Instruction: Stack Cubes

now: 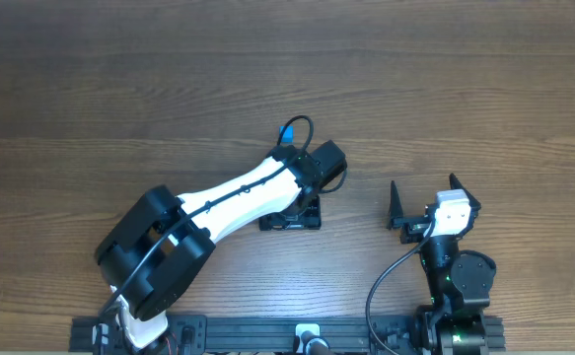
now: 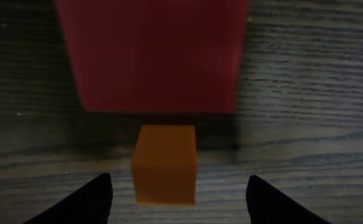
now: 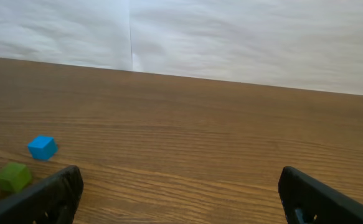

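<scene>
In the left wrist view a small orange cube (image 2: 164, 173) lies on the wooden table, just ahead of my left gripper (image 2: 180, 196) and centred between its open fingers. Right beyond it stands a larger red cube (image 2: 153, 56); whether the two touch I cannot tell. From above, the left gripper (image 1: 290, 219) points down at the table's middle and hides both cubes. My right gripper (image 1: 427, 202) hovers open and holds nothing at the lower right. Its wrist view shows a blue cube (image 3: 42, 147) and a green cube (image 3: 12, 177) on the table, off to one side of the right gripper (image 3: 180, 177).
The brown wooden table (image 1: 119, 89) stretches wide around both arms. A white wall (image 3: 231, 37) rises behind its far edge. The left arm's white link (image 1: 238, 197) lies diagonally across the centre.
</scene>
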`<state>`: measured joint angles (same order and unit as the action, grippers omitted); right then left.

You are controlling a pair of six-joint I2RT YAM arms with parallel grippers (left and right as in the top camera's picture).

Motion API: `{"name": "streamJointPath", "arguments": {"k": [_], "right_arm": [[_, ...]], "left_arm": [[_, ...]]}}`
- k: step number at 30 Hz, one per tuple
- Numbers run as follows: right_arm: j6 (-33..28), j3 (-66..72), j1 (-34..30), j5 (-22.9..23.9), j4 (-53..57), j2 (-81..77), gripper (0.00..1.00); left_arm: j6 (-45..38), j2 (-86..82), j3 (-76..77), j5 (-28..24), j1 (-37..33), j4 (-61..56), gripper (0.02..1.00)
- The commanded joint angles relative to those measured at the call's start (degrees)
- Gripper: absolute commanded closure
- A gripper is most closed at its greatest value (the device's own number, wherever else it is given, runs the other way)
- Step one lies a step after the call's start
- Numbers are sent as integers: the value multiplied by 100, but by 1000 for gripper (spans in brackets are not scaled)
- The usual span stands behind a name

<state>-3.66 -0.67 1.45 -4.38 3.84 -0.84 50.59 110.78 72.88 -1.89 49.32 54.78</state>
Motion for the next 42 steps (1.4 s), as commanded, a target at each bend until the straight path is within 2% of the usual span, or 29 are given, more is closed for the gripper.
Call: {"name": "streamJointPath", "arguments": {"k": [1, 15, 20, 22, 26, 33, 37, 42], "right_arm": [[-26, 35, -28, 15, 20, 52, 9], [-26, 35, -28, 15, 20, 52, 9], [-26, 35, -28, 15, 20, 52, 7], [-26, 35, -28, 15, 20, 52, 7], [-26, 35, -28, 15, 20, 52, 7], [-26, 35, -28, 15, 20, 52, 9], [-26, 35, -28, 15, 20, 52, 9], [-26, 35, -28, 15, 20, 52, 7]], "left_arm": [[175, -103, -142, 133, -96, -17, 334], [240, -103, -175, 284, -146, -52, 575], [240, -103, -175, 282, -144, -63, 700], [240, -103, -175, 282, -144, -74, 798], [240, -103, -175, 284, -144, -87, 899], [210, -402, -173, 299, -144, -79, 978], [-31, -839, -59, 348, -146, -11, 978], [-289, -957, 704, 382, -251, 673, 980]]}}
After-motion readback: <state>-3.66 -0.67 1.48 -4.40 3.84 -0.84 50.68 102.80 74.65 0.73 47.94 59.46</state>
